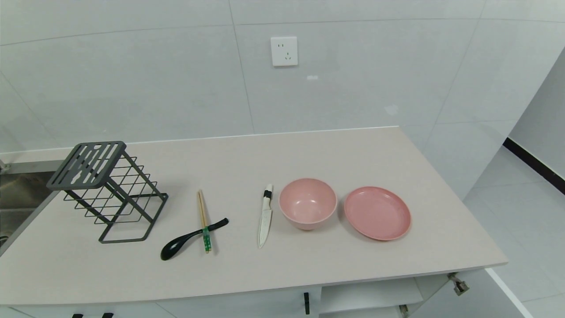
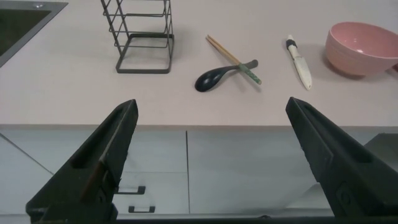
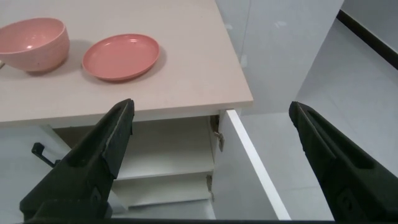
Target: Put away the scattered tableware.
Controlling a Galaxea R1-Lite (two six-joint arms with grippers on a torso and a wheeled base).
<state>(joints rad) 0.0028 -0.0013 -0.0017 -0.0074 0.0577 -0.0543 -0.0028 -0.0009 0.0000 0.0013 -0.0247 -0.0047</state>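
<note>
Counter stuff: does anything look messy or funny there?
Yes. The chopsticks lie crossed with the black spoon, and the knife lies loose beside the pink bowl instead of put away. Under the right end of the counter, a cabinet door stands open.

Matte black throughout. On left hand (image 2: 211, 104), two broad wedge-shaped fingers (image 2: 102, 158) tapering to blunt tips, with shallow moulded recesses. On right hand (image 3: 211, 104), same black wedges, flat bevelled edges.
</note>
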